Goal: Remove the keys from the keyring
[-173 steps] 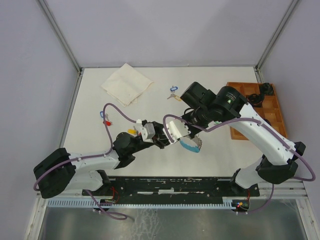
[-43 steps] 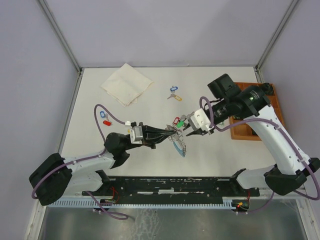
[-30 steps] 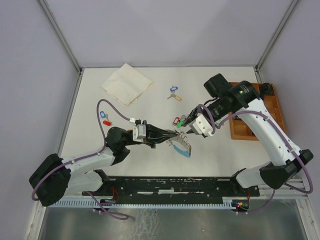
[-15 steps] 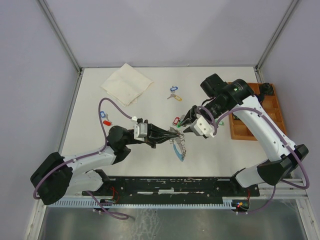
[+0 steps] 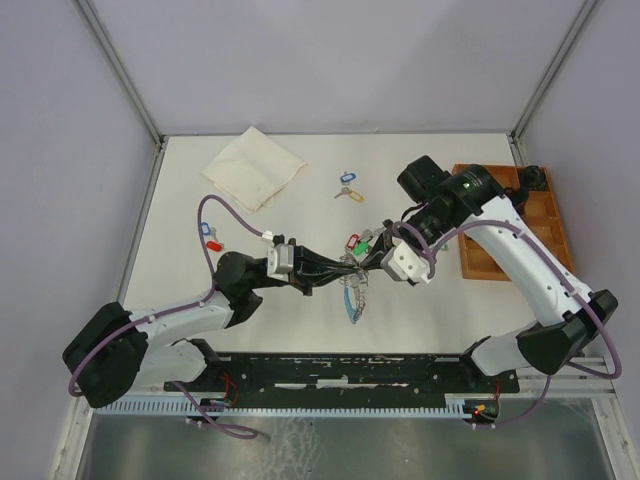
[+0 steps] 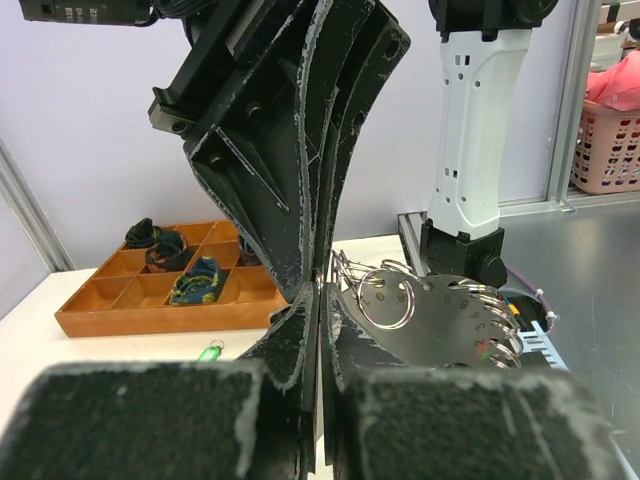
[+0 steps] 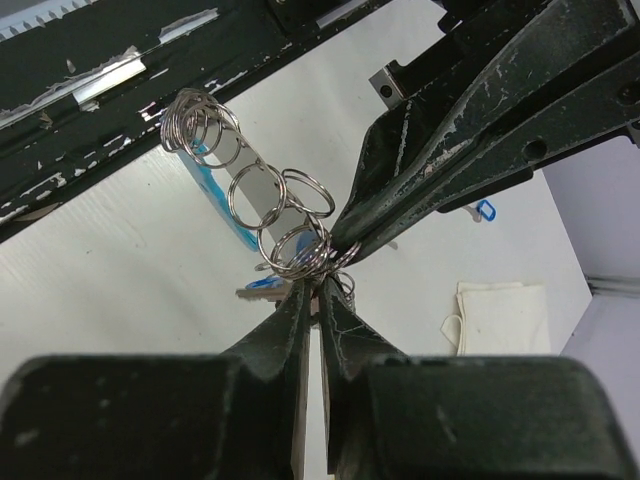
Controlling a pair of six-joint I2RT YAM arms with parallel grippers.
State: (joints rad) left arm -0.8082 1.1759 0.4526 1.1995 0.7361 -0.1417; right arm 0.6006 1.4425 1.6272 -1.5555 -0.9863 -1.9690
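The keyring (image 5: 351, 293), a light-blue band with a metal plate (image 6: 440, 320) strung with several split rings (image 7: 205, 125), hangs above the table between both grippers. My left gripper (image 5: 344, 268) comes in from the left and is shut on its upper end (image 6: 322, 290). From the right, my right gripper (image 5: 366, 262) meets it tip to tip, its jaws pinched on a small split ring in the bunch (image 7: 318, 282). A silver key with a blue tag (image 7: 262, 287) hangs just behind that bunch. More keys lie loose on the table: one green-tagged (image 5: 352, 241), one blue-tagged (image 5: 346, 177).
A folded white cloth (image 5: 254, 167) lies at the back left. Red and blue tagged keys (image 5: 211, 236) rest near the left edge. A wooden compartment tray (image 5: 512, 215) holding dark items stands at the right. Both arms' cables loop above the table.
My right gripper has stayed shut and shifted slightly toward the left gripper. The left gripper has closed, and the keyring now hangs straighter below.
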